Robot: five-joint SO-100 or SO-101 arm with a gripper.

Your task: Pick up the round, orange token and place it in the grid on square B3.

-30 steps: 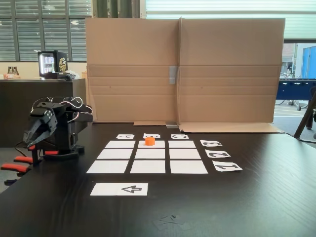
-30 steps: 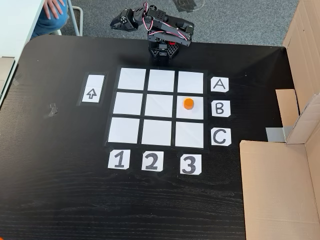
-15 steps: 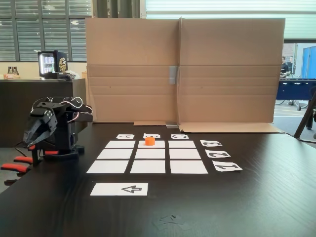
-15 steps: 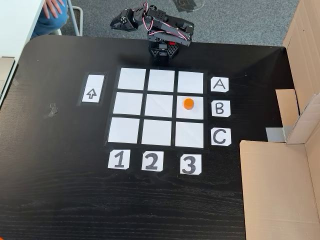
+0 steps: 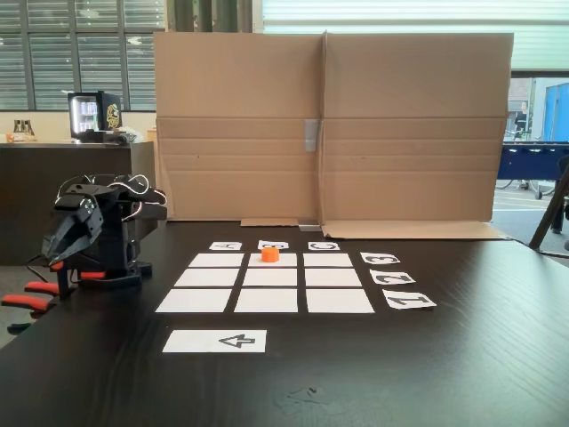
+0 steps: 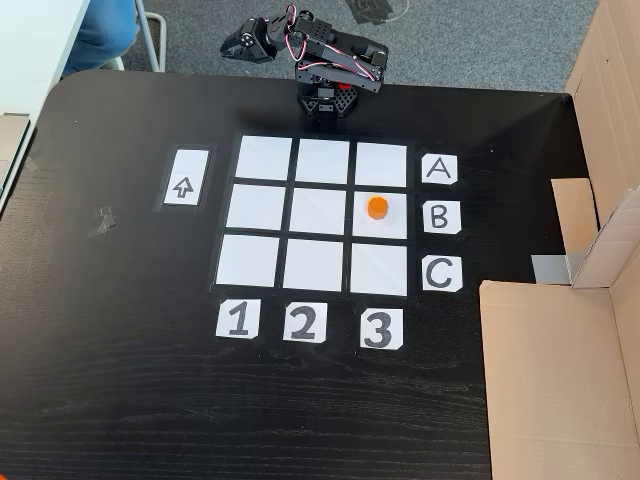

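Note:
The orange token [image 5: 269, 254] [image 6: 376, 207] rests on square B3 [image 6: 386, 228] [image 5: 285, 261], the white rectangle beside card B and in line with card 3. The grid [image 6: 320, 215] [image 5: 267, 300] of nine white rectangles lies flat in the middle of the black table. The black arm is folded at its base at the table edge, well away from the token. Its gripper [image 5: 53, 258] [image 6: 232, 48] points down off the table edge, shut with nothing in it.
A cardboard wall [image 5: 329, 124] [image 6: 560, 370] stands along one side of the table. A white arrow strip [image 5: 215, 341] [image 6: 185, 178] lies beside the grid. Red-handled clamps [image 5: 27, 298] hold the arm's base. A person in blue [image 6: 100, 30] sits past the table corner.
The person's hand at the top left of the downward-looking fixed view has moved out of sight. Arm and token have not moved.

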